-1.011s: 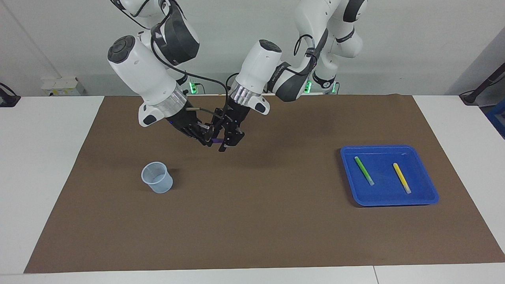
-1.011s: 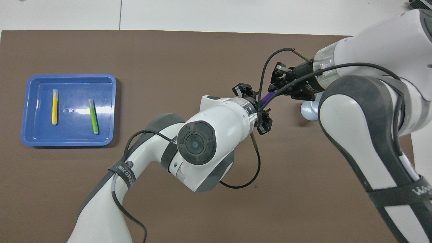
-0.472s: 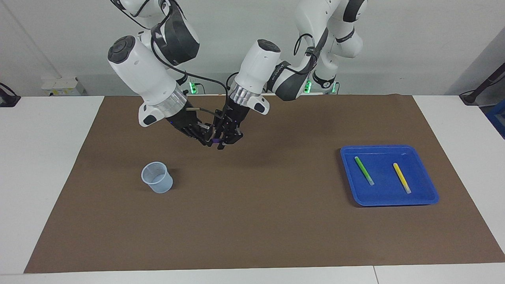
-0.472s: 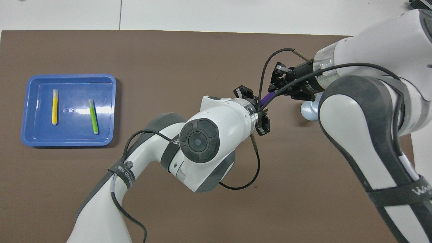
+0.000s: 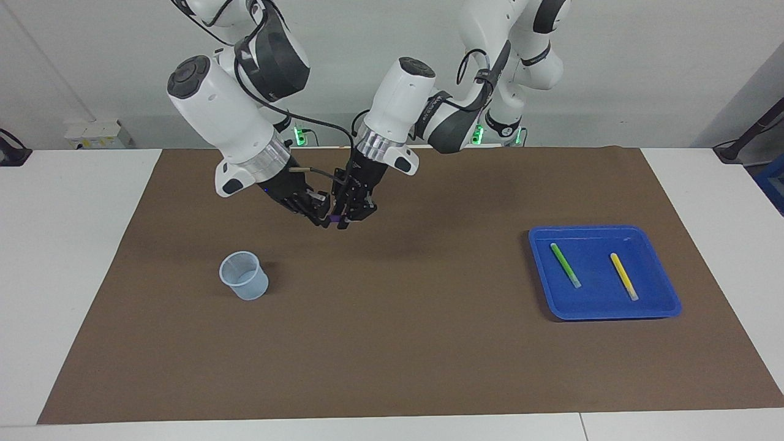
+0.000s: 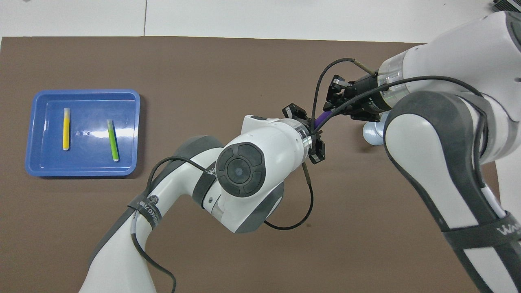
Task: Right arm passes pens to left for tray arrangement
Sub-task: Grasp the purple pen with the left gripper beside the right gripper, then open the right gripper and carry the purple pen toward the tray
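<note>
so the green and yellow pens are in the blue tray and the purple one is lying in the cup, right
Not quite. The green pen and yellow pen do lie in the blue tray, but the purple pen is not in the cup. It is up in the air between the right hand and the left hand, as the overhead view shows.

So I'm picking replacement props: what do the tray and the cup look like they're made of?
The tray looks like glossy moulded blue plastic: a bright glare streak shows on its floor, and its corners are rounded. The cup seems to be thin cloudy plastic, pale blue; the brown mat does not show through its wall.
</note>
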Controlling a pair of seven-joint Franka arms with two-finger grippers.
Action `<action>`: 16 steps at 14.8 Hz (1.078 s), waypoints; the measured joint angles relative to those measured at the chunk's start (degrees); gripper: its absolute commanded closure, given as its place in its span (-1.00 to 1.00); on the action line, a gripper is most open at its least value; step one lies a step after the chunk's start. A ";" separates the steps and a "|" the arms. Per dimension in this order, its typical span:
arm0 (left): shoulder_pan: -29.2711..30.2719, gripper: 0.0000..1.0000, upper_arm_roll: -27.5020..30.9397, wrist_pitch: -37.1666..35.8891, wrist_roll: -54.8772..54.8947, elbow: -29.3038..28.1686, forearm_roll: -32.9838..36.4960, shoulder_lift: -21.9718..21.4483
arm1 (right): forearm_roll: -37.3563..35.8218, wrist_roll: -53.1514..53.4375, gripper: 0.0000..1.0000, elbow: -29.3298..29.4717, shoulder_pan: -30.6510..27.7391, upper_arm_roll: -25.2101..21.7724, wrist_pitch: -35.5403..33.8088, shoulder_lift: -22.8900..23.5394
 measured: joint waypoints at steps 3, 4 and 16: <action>0.06 1.00 0.40 -0.01 -0.05 0.02 0.09 0.01 | 0.40 0.00 0.98 -0.09 0.00 -0.02 0.11 -0.11; 0.06 1.00 0.42 -0.01 -0.05 0.03 0.09 0.01 | 0.42 0.00 0.97 -0.09 0.00 -0.02 0.11 -0.11; -0.01 1.00 0.28 -2.74 5.51 0.70 0.58 -0.54 | 0.43 0.00 -1.00 -0.32 -0.01 -0.17 0.37 -0.11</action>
